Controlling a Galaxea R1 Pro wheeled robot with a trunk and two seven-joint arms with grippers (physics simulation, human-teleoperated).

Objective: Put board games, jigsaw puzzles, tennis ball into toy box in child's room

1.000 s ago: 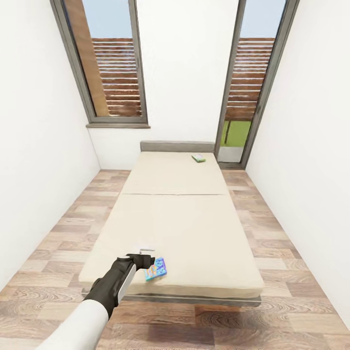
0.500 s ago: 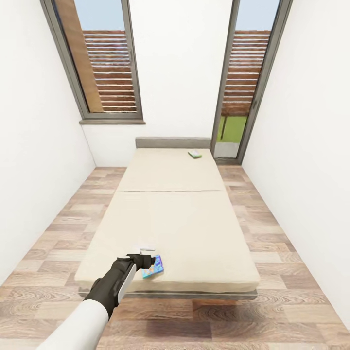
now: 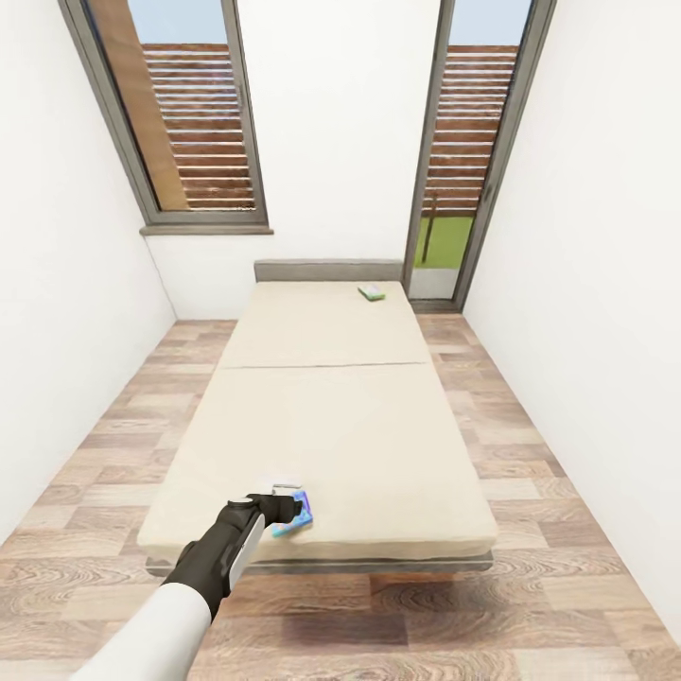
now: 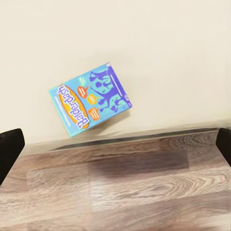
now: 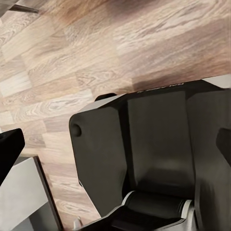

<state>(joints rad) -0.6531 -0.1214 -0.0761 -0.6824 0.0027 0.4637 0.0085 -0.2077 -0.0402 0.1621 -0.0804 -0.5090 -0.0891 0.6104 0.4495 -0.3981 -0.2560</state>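
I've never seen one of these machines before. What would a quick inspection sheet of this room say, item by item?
Surface: beige bed with grey headboard, on a wood-plank floor.
Job's things: blue game box lying flat near the bed's foot edge; a second, greenish box near the headboard.
Clutter: nothing seen.
Hands: left hand reaches over the blue box, its fingertips wide apart in the left wrist view, nothing held. Right hand: dark fingertips at the right wrist view's edges, apart, above the floor and the robot's dark base.
Cables: nothing seen.
Surroundings: white walls, two tall grey-framed windows, wooden slats outside.
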